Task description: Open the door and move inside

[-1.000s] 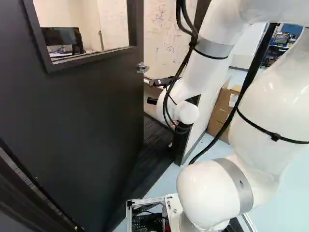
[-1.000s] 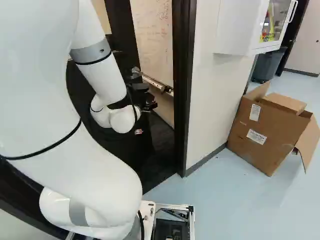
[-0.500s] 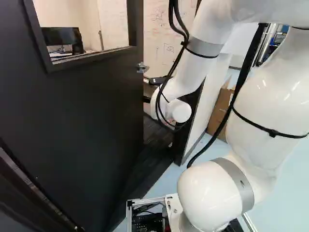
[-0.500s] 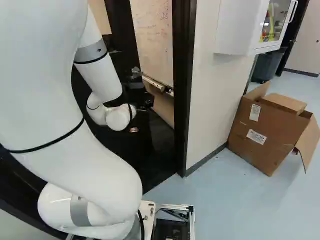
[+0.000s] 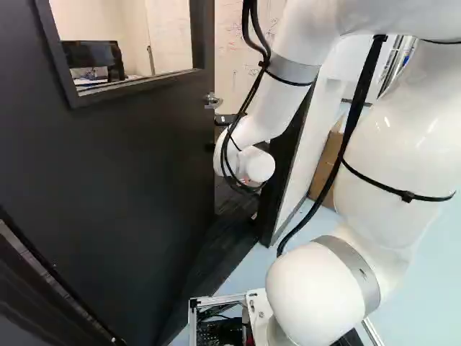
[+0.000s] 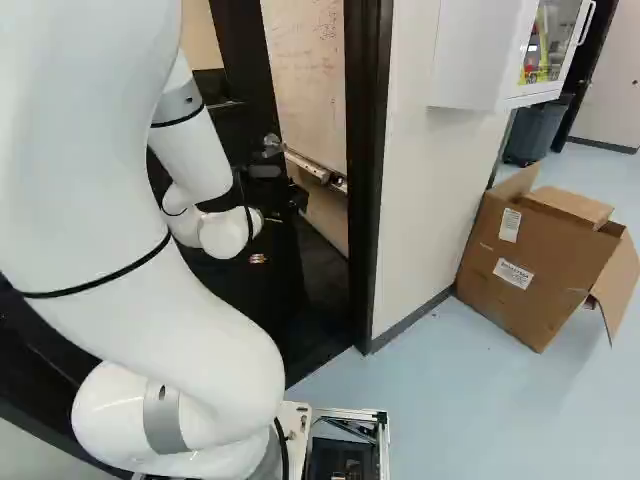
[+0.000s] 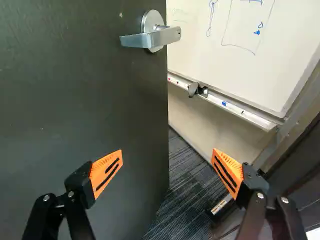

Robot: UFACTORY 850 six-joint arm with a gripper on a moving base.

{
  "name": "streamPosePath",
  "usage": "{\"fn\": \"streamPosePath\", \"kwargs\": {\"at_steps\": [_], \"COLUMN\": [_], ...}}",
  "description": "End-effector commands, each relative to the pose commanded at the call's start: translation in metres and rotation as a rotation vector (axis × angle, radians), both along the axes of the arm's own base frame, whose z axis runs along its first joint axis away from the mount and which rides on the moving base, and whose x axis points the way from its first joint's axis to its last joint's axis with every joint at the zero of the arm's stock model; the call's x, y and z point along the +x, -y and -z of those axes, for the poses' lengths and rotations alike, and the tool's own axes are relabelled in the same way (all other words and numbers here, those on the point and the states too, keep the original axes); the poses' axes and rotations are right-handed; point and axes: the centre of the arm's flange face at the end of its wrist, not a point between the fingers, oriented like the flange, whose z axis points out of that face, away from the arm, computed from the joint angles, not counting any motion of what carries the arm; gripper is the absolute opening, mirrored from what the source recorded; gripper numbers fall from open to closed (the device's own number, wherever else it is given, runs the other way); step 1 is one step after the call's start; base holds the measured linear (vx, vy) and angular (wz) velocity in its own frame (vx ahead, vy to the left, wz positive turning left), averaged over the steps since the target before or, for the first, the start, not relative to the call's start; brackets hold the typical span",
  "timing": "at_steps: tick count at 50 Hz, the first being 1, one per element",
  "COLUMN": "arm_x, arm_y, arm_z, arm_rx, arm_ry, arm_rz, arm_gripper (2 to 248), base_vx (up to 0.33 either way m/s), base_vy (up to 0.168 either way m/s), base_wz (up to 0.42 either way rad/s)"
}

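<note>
Wrist view: one black gripper with orange finger pads [image 7: 167, 151], open, its fingers wide apart, nothing between them. Ahead of it, one dark grey door with a window [image 7: 85, 100], ajar; near its free edge, one silver lever handle [image 7: 162, 36], ungripped. Beyond the free edge, one whiteboard [image 7: 240, 50] and dark striped carpet [image 7: 182, 182]. Left base view: one white jointed arm [image 5: 382, 137], reaching into the gap between the door and the black door frame [image 6: 365, 200]. Right base view: one metal-framed moving base [image 6: 348, 412], on the near side of the doorway, pale blue floor [image 6: 470, 400] beside it. Status, as judged: unlatching done, opening partly done; the gap seems narrow for the base. Outstanding: pushing the door wider, probably with the arm against its face, then driving inside. Hazard: clipping the frame.
</note>
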Motion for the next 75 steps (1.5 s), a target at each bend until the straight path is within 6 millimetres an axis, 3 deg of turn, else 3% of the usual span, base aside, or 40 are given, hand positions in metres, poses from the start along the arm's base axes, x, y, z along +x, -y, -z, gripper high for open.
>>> {"fn": "streamPosePath", "kwargs": {"at_steps": [75], "arm_x": [0.000], "arm_y": [-0.092], "arm_z": [0.002], "arm_rx": [0.069], "arm_ry": [-0.020], "arm_rz": [-0.045], "arm_gripper": [247], "base_vx": [0.000], "base_vy": [0.000], "base_wz": [0.000]}}
